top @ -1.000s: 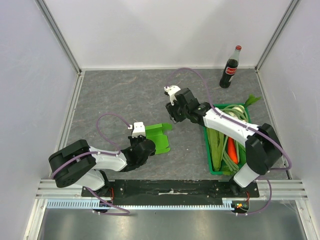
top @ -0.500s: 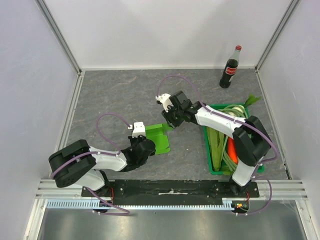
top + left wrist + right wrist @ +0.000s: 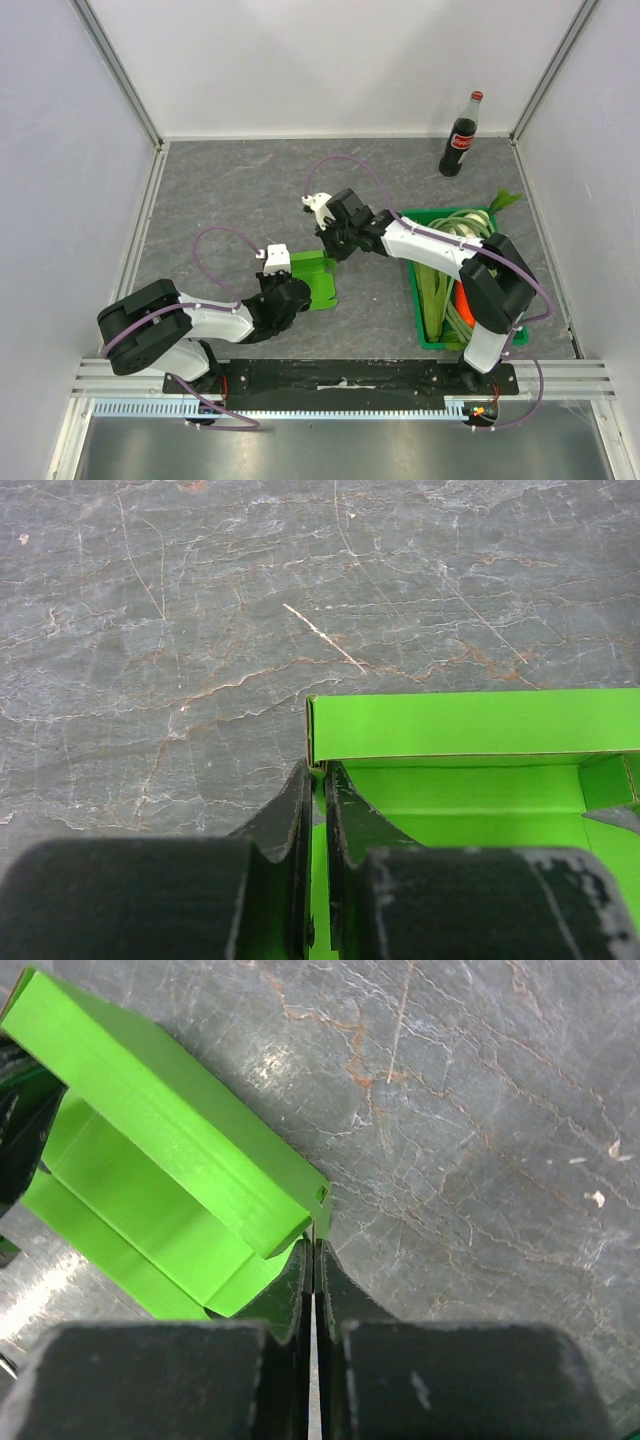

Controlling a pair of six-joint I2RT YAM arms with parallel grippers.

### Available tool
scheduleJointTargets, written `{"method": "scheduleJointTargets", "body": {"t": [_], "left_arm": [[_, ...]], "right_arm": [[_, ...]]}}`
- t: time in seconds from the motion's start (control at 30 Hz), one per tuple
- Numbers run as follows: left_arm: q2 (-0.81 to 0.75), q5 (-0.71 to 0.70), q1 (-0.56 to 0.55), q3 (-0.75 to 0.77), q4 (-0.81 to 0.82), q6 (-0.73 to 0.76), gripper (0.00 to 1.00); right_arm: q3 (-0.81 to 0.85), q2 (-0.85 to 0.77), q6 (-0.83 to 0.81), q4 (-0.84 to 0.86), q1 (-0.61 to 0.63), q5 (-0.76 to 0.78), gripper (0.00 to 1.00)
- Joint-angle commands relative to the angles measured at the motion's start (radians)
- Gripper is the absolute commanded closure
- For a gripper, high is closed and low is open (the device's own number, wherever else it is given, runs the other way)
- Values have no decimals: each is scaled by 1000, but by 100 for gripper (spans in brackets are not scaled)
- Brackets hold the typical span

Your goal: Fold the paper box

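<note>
On the table (image 3: 230,190), front-centre, the paper box (image 3: 318,278) lies half-formed, tray side up. At its back-left corner the left gripper (image 3: 318,775) stays clamped. At the right corner flap the right gripper (image 3: 312,1248), apart and half-open a second ago, has swung in and pinched shut. Both ends held; folding can likely proceed.

From my left wrist feed, the left hand (image 3: 317,780) fills the bottom edge. Its two dark fingers (image 3: 285,815) are pressed nearly together on a thin upright wall of the box (image 3: 470,725). The box's corner sits right at their tips. A doubled-over side runs from that corner to the right edge, with the green floor of the box just below it. Grey veined counter (image 3: 200,610) covers everything else I see.
</note>
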Motion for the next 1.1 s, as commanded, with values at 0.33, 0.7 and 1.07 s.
{"method": "scheduleJointTargets", "body": {"t": [0.33, 0.7, 1.07], "left_arm": [[-30, -14, -13, -2, 31, -26, 98], [-41, -18, -14, -10, 30, -29, 98], [-25, -17, -16, -3, 27, -29, 98]], "right_arm": [[-24, -56, 390, 4, 7, 20, 73], [-239, -172, 211, 146, -65, -58, 52], [-237, -142, 117, 268, -56, 78, 50]]}}
